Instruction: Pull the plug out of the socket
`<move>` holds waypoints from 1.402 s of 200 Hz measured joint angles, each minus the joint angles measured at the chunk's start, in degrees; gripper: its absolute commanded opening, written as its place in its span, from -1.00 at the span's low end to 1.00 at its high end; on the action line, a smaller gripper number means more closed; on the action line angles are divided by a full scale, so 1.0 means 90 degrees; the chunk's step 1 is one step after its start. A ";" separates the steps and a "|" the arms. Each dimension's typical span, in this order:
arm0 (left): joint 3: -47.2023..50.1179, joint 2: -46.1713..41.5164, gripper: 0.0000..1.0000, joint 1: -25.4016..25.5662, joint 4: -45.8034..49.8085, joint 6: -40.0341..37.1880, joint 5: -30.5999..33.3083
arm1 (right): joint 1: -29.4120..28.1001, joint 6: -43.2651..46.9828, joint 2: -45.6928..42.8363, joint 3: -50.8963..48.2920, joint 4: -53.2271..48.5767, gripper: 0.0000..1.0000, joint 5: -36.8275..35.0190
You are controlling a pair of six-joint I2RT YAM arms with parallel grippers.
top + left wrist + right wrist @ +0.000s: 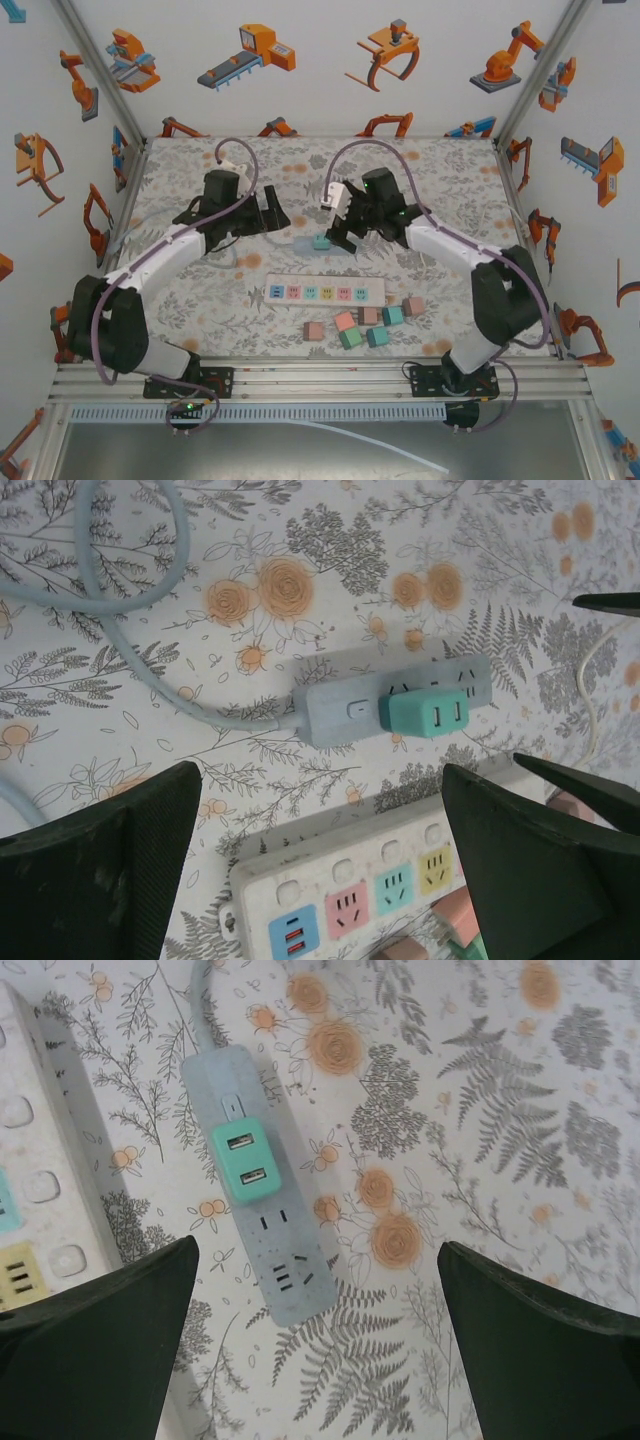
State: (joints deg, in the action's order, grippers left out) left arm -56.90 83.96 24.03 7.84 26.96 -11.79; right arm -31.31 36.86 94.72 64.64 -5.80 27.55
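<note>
A small grey power strip lies on the flowered tablecloth at mid table, with a teal plug seated in it. In the left wrist view the teal plug sits on the grey strip, ahead of my open left gripper. From the right wrist camera, the plug is on the strip, just beyond my open right gripper. In the top view the left gripper hovers left of the strip and the right gripper just right of the plug. Neither touches it.
A long white power strip with coloured sockets lies nearer the arms, in front of the grey strip. Several loose pink and teal plugs sit in front of it. The grey strip's cable loops away to the left.
</note>
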 measured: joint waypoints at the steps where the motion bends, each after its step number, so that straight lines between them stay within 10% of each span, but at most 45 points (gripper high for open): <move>1: -0.0005 0.0024 0.88 -0.0002 -0.0002 0.0010 -0.0007 | 0.0000 0.0022 0.0024 0.0017 -0.0010 0.72 0.0017; 139: -0.0787 0.1999 0.29 0.0092 0.0216 0.0311 -0.0658 | -0.0138 0.1273 0.1729 0.1069 -0.0862 -0.35 0.1202; 280: -0.1554 0.2739 0.09 0.0559 0.1049 -0.0257 0.0083 | -0.0313 0.1503 0.1749 0.1209 -0.1124 -0.64 0.1149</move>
State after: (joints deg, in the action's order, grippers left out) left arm -70.89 108.62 29.06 17.28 24.64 -11.05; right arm -34.13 50.39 110.45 75.53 -15.92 37.89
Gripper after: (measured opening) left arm 0.544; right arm 0.334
